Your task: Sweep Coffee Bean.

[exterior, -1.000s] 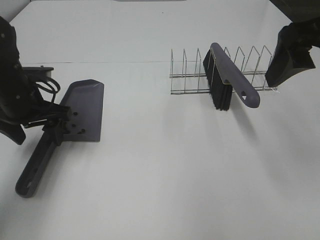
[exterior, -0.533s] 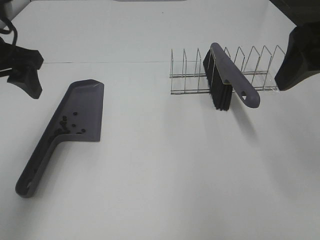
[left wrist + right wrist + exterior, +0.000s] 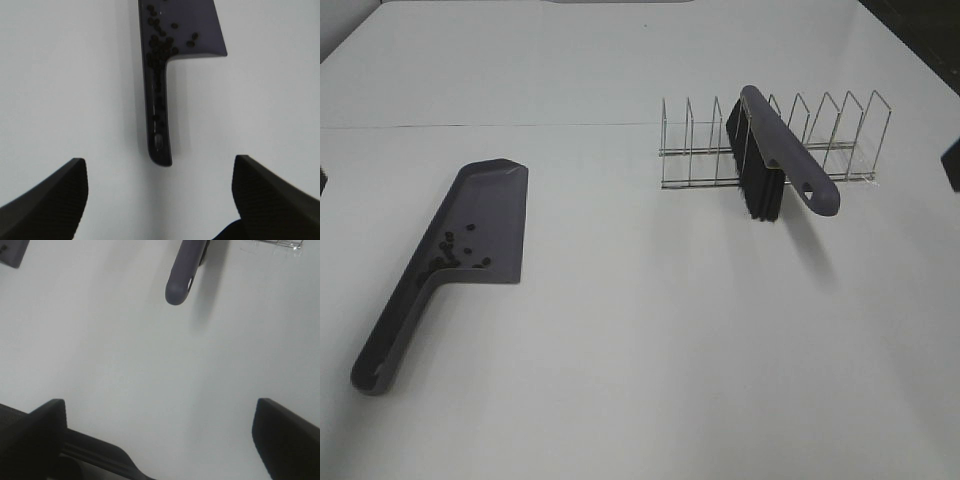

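You are looking at a white table (image 3: 640,360) with the grey dustpan (image 3: 470,240) lying flat on its left side, its handle pointing toward the near edge and its wide blade pointing away. The coffee beans (image 3: 455,255) are sitting inside the dustpan, clustering at the back of the blade where it is narrowing into the handle, with a few lying loose a little farther out on the blade. From the left wrist camera you are seeing the same coffee beans (image 3: 160,42) bunching along the pan's side wall and trailing down into the hollow of the handle. The left gripper (image 3: 160,200) is hanging above the bare table just beyond the handle's end, its 2 fingers (image 3: 45,200) spreading wide apart and touching nothing. On the right side of the table the brush (image 3: 775,155) is resting in the wire rack (image 3: 820,135), bristles pointing down and its handle sloping out toward the near right, well apart from the dustpan. The right gripper (image 3: 160,440) is also standing wide open over bare table, holding nothing, with the brush handle's rounded end showing beyond it. In the overhead view you are getting only dark slivers at both side edges.
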You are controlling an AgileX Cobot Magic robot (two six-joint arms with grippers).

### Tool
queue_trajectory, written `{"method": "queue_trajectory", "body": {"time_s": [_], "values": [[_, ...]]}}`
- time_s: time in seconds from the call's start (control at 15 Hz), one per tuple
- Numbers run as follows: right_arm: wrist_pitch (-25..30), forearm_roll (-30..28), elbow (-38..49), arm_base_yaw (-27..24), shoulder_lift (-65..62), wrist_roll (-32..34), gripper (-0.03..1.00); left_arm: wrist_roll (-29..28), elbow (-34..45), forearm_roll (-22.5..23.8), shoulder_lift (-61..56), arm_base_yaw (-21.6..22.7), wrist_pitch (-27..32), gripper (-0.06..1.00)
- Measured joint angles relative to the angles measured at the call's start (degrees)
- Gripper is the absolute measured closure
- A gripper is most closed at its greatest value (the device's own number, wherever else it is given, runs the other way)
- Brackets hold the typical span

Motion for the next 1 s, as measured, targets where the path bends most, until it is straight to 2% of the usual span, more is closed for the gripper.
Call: {"method": "queue_trajectory", "body": {"time_s": [0.27,0.6,0.73,1.0], "values": [[-4.07,0.06,13.12,0.00,-9.80,-1.03,0.04,0.00,15.76,0.00,-15.70,0.00,-1.43,0.22],[-4.81,1.03,24.47,0.00,-21.14,-1.09,0.04,0.00,27.22,-0.29,-35.24,0.00,1.78,0.22],[-4.76,2.41,27.79,0.00,-28.13,-1.15,0.04,0.00,27.79,0.29,-46.81,0.00,2.64,0.22],[-4.64,2.58,27.90,0.00,-35.01,-1.15,0.04,0.00,28.25,0.69,-56.15,0.00,2.23,0.22]]}}
